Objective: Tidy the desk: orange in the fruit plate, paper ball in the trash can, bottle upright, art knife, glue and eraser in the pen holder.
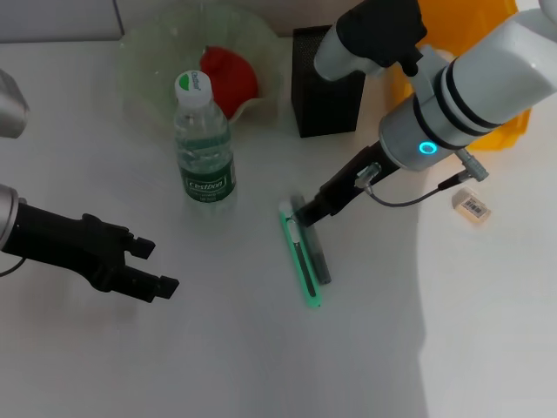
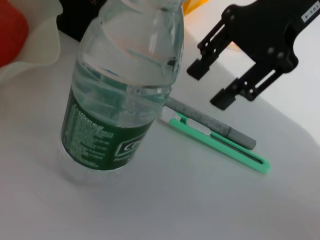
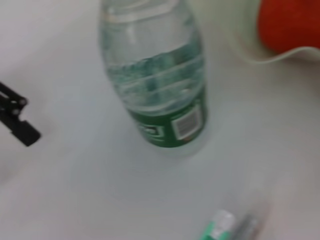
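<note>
A white counter (image 1: 261, 366) carries everything. In the head view the bottle (image 1: 204, 144) stands upright toward the far edge, just in front of the fruit plate (image 1: 144, 52), which holds the orange (image 1: 231, 78). The black pen holder (image 1: 326, 83) sits beside the plate near the far edge. The green art knife (image 1: 300, 261) and a grey stick, probably the glue (image 1: 320, 257), lie side by side mid-counter. The eraser (image 1: 472, 206) lies toward the right edge. The right gripper (image 1: 306, 213) is down at the far ends of knife and glue; the left gripper (image 1: 148, 266) hovers near the left edge with its jaws apart, holding nothing.

The left wrist view shows the right gripper with jaws open above the two sticks, touching neither.

The right wrist view shows the bottle and only the tips of knife and glue, blurred.

To grasp well, the jaws should straddle one stick alone, across its width, and close only once low enough, or both may be pinched together.
</note>
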`<action>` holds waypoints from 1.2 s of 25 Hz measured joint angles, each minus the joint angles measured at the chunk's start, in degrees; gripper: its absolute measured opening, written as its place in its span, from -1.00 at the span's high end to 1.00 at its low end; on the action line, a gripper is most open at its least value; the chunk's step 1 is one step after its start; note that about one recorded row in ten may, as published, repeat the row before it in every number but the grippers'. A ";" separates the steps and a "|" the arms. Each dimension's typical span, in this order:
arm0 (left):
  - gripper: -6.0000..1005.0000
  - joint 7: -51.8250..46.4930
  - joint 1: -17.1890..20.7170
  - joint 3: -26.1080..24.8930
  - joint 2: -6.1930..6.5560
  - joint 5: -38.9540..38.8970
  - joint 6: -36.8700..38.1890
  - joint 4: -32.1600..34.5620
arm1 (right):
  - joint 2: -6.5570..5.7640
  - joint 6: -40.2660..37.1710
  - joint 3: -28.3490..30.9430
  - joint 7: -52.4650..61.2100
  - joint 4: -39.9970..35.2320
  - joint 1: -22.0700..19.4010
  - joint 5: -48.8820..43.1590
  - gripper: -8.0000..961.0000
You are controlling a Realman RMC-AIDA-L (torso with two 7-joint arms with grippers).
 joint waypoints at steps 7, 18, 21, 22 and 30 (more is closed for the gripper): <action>-0.68 0.00 -0.18 0.00 0.00 -0.01 0.00 -0.08 | 0.05 -0.31 2.32 0.76 -4.85 -1.73 -1.47 -0.27; -0.68 0.35 -1.38 -0.01 0.00 -0.01 -0.09 -0.09 | 0.35 2.43 0.62 -0.97 2.81 3.40 2.79 -0.27; -0.68 0.60 -1.73 0.00 0.00 -0.01 -0.09 -0.11 | 0.47 4.18 -0.36 -1.36 5.53 4.71 3.71 -0.27; -0.68 0.62 -1.78 0.00 0.00 -0.01 -0.10 -0.17 | 0.51 5.67 -2.20 -1.36 6.89 5.19 4.96 -0.27; -0.68 0.65 -1.93 0.00 0.08 -0.01 -0.62 -0.80 | 0.63 8.80 -6.42 -1.22 9.08 5.45 6.03 -0.27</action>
